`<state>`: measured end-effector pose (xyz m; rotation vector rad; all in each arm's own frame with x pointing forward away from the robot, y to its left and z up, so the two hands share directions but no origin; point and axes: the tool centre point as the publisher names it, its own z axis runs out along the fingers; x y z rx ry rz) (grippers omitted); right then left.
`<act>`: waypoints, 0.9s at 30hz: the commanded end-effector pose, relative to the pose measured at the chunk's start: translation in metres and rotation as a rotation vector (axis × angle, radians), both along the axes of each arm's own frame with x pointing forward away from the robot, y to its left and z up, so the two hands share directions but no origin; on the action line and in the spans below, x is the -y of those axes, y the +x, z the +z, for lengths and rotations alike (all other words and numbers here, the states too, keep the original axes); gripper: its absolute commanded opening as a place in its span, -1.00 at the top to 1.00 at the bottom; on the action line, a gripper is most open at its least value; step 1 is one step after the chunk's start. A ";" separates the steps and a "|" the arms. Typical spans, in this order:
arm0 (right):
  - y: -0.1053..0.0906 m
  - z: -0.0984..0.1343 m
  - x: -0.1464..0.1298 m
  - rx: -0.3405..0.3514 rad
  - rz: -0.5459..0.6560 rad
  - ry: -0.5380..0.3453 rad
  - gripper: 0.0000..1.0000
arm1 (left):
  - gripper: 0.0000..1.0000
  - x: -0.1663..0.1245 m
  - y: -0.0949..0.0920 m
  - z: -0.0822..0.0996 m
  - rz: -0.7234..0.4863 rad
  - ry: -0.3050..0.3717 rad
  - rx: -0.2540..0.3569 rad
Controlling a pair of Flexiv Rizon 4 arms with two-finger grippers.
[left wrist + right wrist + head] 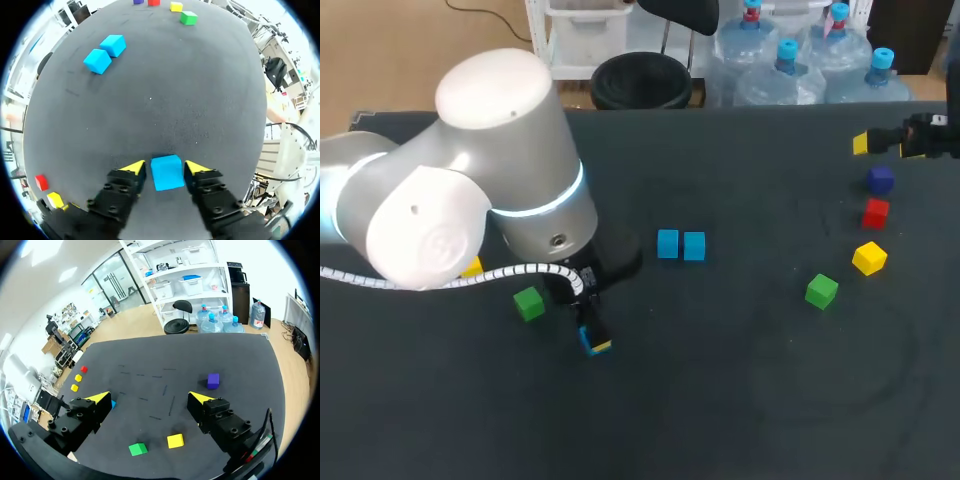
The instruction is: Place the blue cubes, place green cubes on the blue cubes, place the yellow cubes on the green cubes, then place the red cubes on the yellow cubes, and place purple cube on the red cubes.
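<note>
My left gripper point(165, 168) is down at the table with a blue cube point(166, 173) between its yellow tips, which stand against the cube's two sides; the head view shows this left gripper point(592, 338) front left of centre. Two more blue cubes point(668, 243) point(694, 245) sit side by side mid-table. A green cube point(529, 303) lies beside my left arm. At the right lie a green cube point(821, 291), a yellow cube point(869, 257), a red cube point(876, 212) and a purple cube point(880, 180). My right gripper point(880, 145) hovers open above them, and the right wrist view shows the right gripper point(150, 400) with nothing between its fingers.
A second yellow cube point(470, 268) peeks out from under my left arm, whose big body hides the table's left part. A red cube point(41, 182) and a yellow cube point(55, 200) lie behind my left gripper. Dark bare tabletop point(740, 380) spreads across the front.
</note>
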<state>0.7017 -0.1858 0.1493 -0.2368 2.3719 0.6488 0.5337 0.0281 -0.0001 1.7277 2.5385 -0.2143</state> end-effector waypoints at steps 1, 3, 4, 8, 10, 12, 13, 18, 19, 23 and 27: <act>0.000 0.000 0.000 0.000 -0.001 -0.002 -1.00 | 0.97 0.001 0.003 -0.001 -0.004 0.003 -0.009; 0.000 0.000 0.000 0.000 -0.001 -0.002 -1.00 | 1.00 0.001 0.004 -0.001 -0.005 0.003 -0.010; 0.000 0.000 0.000 0.000 -0.001 -0.002 -1.00 | 1.00 0.001 0.004 -0.001 -0.005 0.004 -0.011; 0.000 0.000 0.000 0.000 -0.001 -0.002 -1.00 | 1.00 0.002 0.003 0.003 -0.027 0.009 -0.003; 0.000 0.000 0.000 0.000 -0.001 -0.002 -1.00 | 1.00 0.004 0.003 0.005 -0.045 0.016 0.000; 0.000 0.000 0.000 0.000 -0.001 -0.002 -1.00 | 1.00 0.005 0.004 0.007 -0.086 0.019 0.003; 0.000 0.000 0.000 0.000 -0.001 -0.002 -1.00 | 1.00 0.007 0.004 0.008 -0.105 0.019 0.006; 0.000 0.000 0.000 0.000 -0.001 -0.002 -1.00 | 1.00 0.015 0.007 0.013 -0.215 0.050 -0.008; 0.000 0.000 0.000 0.000 -0.001 -0.002 -1.00 | 1.00 0.016 0.007 0.014 -0.231 0.047 -0.013; 0.000 0.000 0.000 0.000 -0.001 -0.002 -1.00 | 1.00 0.022 0.011 0.021 -0.282 0.053 -0.022; 0.000 0.000 0.000 0.000 -0.001 -0.002 -1.00 | 1.00 0.025 0.021 0.025 -0.301 0.052 -0.026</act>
